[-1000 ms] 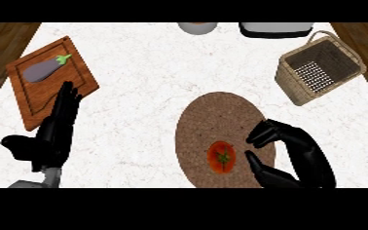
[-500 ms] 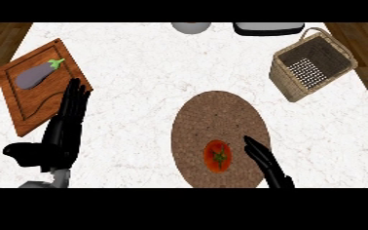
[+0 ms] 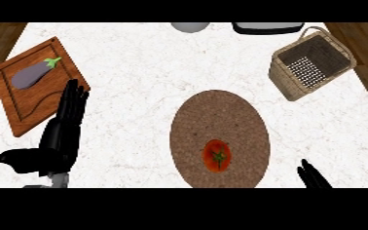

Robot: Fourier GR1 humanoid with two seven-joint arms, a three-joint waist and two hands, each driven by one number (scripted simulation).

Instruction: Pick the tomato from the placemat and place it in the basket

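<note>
A red tomato [image 3: 216, 155] with a green stem lies on the lower part of the round brown placemat [image 3: 219, 122]. The wicker basket [image 3: 284, 75] stands at the upper right, holding nothing that I can see. My right hand [image 3: 313, 177] shows only as fingertips at the lower right edge, well right of the tomato and apart from it. My left hand [image 3: 62, 131] rests open at the lower left, fingers straight and pointing up, beside the cutting board.
A wooden cutting board [image 3: 32, 105] at the left carries a purple eggplant [image 3: 32, 74]. A grey bowl [image 3: 190, 27] and a dark tray [image 3: 267, 28] sit at the counter's far edge. Wooden floor shows past both upper corners.
My right hand has drawn back from beside the tomato toward the lower right edge, leaving only fingertips in view. The tomato stays on the placemat. The left hand has barely moved.
</note>
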